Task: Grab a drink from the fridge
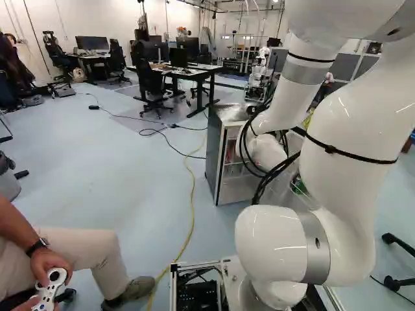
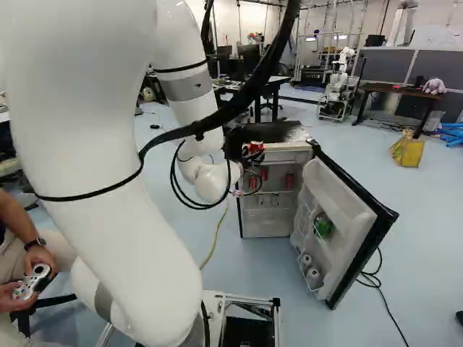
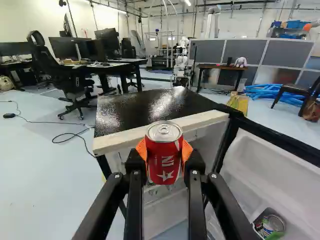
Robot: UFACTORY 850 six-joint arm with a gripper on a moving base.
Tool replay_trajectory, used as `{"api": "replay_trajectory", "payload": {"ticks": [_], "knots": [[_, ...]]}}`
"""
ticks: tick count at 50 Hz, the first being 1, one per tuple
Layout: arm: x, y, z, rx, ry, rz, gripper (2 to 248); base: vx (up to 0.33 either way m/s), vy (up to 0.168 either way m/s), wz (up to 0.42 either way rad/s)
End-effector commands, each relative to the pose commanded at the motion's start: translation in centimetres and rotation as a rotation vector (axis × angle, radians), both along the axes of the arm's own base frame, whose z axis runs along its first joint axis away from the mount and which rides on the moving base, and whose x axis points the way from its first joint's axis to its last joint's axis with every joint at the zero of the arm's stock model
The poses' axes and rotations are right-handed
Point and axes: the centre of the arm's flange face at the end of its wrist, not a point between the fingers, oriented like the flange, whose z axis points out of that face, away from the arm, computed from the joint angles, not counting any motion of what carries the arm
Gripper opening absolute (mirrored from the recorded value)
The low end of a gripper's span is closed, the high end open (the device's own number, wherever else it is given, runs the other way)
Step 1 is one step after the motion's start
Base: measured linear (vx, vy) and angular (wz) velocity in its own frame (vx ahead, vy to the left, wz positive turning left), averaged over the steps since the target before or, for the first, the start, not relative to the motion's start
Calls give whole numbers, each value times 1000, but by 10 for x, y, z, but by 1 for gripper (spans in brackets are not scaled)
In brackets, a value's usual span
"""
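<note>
While the white arm filled the right side of the left base view, the fridge stood on the floor ahead of it, partly hidden behind the wrist and its black cables. A yellow cable ran along the floor to the left of the fridge in that view. Farther back were a desk and an office chair, with another robot beyond. The end effector was hidden behind the arm there.

In the right base view, the fridge door stood wide open on the right, with a green item and two pale round containers on its shelves. More red cans were inside the fridge. The gripper was near the top front edge of the fridge with a red can. A plush toy sat on a table at the back, and a yellow bag stood on the floor.

In the wrist view, the gripper had its two fingers parted by just the width of the red can, with an orange pad against either side of it. The can was upright between them, its lid showing, in front of the pale front edge of the fridge top. Another can lay in a compartment of the open door. Blue tubes were piled on the floor well beyond the fridge.
</note>
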Motion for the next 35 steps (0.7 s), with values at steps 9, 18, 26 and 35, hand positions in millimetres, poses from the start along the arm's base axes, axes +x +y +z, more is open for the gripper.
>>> {"api": "replay_trajectory", "payload": {"ticks": [9,18,26,35], "knots": [[4,0,6,2,3,3,87,0,0,0],[9,0,13,4,5,6,87,0,0,0],[13,0,18,6,8,8,87,0,0,0],[18,-1,25,8,11,12,87,0,0,0]]}}
